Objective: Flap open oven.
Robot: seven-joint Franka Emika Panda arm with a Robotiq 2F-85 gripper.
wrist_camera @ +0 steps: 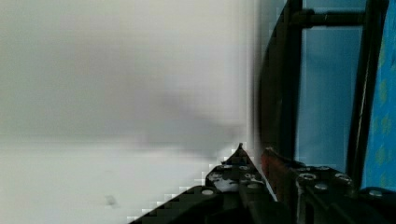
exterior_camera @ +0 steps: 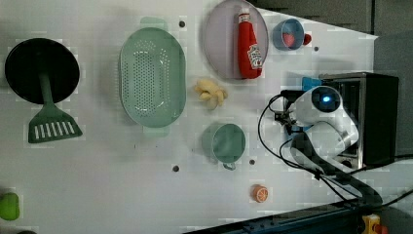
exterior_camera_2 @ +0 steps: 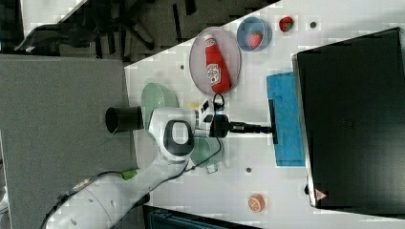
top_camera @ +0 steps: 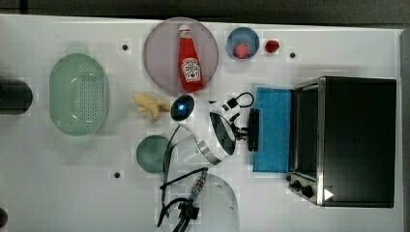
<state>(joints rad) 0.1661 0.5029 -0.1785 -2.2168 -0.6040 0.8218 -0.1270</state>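
The black oven (top_camera: 358, 140) with its silver front frame stands at the top view's right. Its blue-tinted glass door (top_camera: 273, 128) lies folded down flat toward the arm, leaving the cavity exposed. The black handle (top_camera: 253, 129) runs along the door's outer edge. My gripper (top_camera: 245, 129) reaches the handle slanting steeply down at the top view's left and is nearly shut, but not around it. In the right view the gripper (exterior_camera_2: 263, 128) meets the handle (exterior_camera_2: 273, 121) at its middle. In the wrist view the fingertips (wrist_camera: 243, 170) sit close together at the left of the dark handle bar (wrist_camera: 280, 93).
A ketchup bottle (top_camera: 190, 60) lies on a grey plate (top_camera: 159, 53). Nearby are a blue bowl (top_camera: 243, 42), a strawberry (top_camera: 272, 46), a green colander (top_camera: 79, 94), a yellow item (top_camera: 151, 105) and a green mug (top_camera: 152, 153). An orange (exterior_camera: 261, 193) and a spatula (exterior_camera: 48, 122) show in the left view.
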